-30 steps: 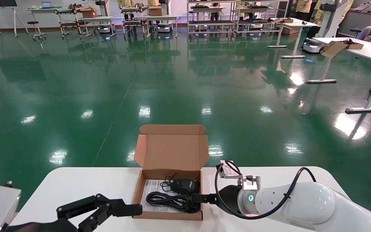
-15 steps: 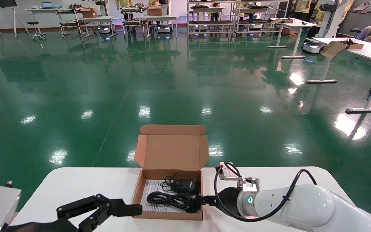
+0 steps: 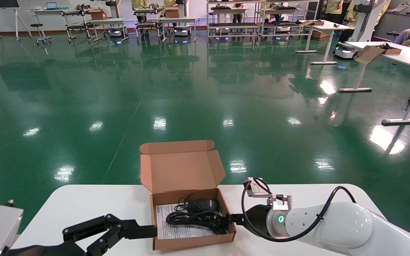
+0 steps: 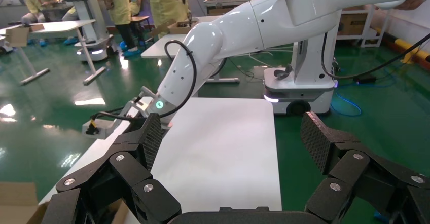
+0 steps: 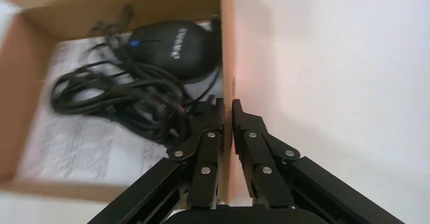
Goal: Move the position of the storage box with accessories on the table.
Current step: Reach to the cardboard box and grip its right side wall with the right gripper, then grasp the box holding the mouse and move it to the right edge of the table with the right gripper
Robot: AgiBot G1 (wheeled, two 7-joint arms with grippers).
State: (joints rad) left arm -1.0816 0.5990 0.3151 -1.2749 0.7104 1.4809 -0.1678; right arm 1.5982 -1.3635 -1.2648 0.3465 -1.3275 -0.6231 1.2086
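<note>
The brown cardboard storage box (image 3: 162, 245) sits on the white table (image 3: 84, 206) with its lid standing open, turned a little askew. Inside lie a black mouse (image 3: 205, 204) (image 5: 175, 46), a coiled black cable (image 3: 190, 217) (image 5: 116, 100) and a white printed sheet (image 3: 176, 233) (image 5: 76, 143). My right gripper (image 3: 228, 221) (image 5: 226, 104) is shut on the box's right side wall (image 5: 226, 57), one finger inside and one outside. My left gripper (image 3: 144, 231) (image 4: 230, 143) hovers open just left of the box, with nothing between its fingers.
The table's far edge and rounded corners (image 3: 347, 188) are close behind the box. Bare tabletop (image 4: 218, 153) stretches to the right of the box. Beyond lies a green floor (image 3: 190, 89) with other desks, carts and people far off.
The box has slid toward me and rotated, its lid now swung to the left. My right gripper has closed on the side wall. The left arm has not moved.
</note>
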